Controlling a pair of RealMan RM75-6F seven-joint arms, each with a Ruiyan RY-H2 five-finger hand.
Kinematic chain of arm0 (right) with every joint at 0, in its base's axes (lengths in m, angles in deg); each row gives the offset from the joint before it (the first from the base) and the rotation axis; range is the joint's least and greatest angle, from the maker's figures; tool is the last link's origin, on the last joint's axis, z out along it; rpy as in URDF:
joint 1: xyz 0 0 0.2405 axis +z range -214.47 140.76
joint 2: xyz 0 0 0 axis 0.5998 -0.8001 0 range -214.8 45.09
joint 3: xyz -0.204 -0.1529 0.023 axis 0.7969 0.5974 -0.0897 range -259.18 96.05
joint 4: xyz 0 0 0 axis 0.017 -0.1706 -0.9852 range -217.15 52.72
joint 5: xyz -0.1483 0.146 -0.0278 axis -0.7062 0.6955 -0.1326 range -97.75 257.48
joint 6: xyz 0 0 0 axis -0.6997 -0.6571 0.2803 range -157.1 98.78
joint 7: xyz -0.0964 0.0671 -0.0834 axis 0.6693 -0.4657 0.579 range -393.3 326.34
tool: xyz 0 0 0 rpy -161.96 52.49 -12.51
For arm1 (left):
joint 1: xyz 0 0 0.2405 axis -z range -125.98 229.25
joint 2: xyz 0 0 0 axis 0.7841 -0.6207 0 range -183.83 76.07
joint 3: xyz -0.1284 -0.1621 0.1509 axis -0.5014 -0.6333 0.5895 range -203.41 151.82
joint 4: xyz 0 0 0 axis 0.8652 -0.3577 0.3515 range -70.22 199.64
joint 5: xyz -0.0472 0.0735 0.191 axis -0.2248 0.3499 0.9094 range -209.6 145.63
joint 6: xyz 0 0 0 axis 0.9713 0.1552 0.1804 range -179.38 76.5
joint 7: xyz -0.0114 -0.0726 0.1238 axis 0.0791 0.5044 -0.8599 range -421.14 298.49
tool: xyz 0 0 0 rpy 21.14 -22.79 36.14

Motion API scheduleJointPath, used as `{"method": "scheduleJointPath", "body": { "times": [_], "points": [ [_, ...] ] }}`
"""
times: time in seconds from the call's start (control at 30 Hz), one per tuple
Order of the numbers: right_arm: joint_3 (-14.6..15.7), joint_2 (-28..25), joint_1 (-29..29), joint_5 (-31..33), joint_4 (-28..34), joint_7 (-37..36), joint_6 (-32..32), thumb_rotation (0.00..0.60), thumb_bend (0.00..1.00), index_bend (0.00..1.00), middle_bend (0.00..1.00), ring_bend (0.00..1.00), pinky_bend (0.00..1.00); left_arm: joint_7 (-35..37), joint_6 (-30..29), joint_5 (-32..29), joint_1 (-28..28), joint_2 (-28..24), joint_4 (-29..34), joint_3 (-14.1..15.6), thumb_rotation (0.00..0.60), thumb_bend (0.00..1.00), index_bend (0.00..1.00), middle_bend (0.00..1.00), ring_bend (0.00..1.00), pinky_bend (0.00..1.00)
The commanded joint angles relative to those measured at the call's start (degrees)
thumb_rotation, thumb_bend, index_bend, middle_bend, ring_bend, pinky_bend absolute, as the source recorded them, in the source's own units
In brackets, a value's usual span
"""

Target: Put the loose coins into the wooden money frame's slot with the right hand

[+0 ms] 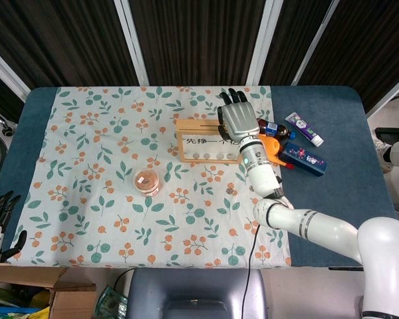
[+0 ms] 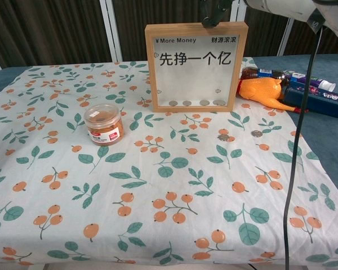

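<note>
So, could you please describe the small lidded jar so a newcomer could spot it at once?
Start at the floral tablecloth, then the upright wooden money frame. The jar stands to the frame's front left: round, clear, orange inside, red label, nothing else close by.
</note>
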Motion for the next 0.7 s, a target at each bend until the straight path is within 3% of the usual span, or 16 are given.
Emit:
{"method": "scheduleJointPath", "body": {
  "times": [0.03,0.3,0.43,0.6,0.7],
  "points": [
    [0.18,-0.1,-0.01,-0.37,0.14,-0.49,0.35,0.6,0.61,0.64,0.25,0.08,0.21,0.06,-0.05,0.0,-0.03,-0.01,-0.02,0.01,0.6,0.44,0.0,0.0,0.0,0.0],
    [0.63,-0.73,-0.11,-0.43,0.99,-1.02,0.86,0.6,0.6,0.58,0.24,0.08,0.21,0.14,-0.04,0.03,-0.02,-0.03,0.0,0.02,0.6,0.45,0.0,0.0,0.0,0.0],
    [0.44,-2.21,-1.38,-4.02,4.2,-3.56,3.06,0.6,0.6,0.57,0.24,0.08,0.21,0.24,-0.05,0.17,0.05,-0.03,-0.01,0.03,0.6,0.45,0.0,0.0,0.0,0.0],
    [2.29,-7.08,-7.75,-15.58,16.01,-9.52,11.51,0.6,0.53,0.54,0.23,0.07,0.21,0.57,-0.63,0.58,-0.07,-0.07,-0.05,0.03,0.6,0.45,0.0,0.0,0.0,0.0],
    [5.79,-9.66,-13.76,-24.68,23.49,-13.81,18.48,0.6,0.45,0.53,0.23,0.07,0.21,0.49,-0.72,0.72,-0.12,-0.05,0.01,0.13,0.6,0.44,0.0,0.0,0.0,0.0]
  ]
}}
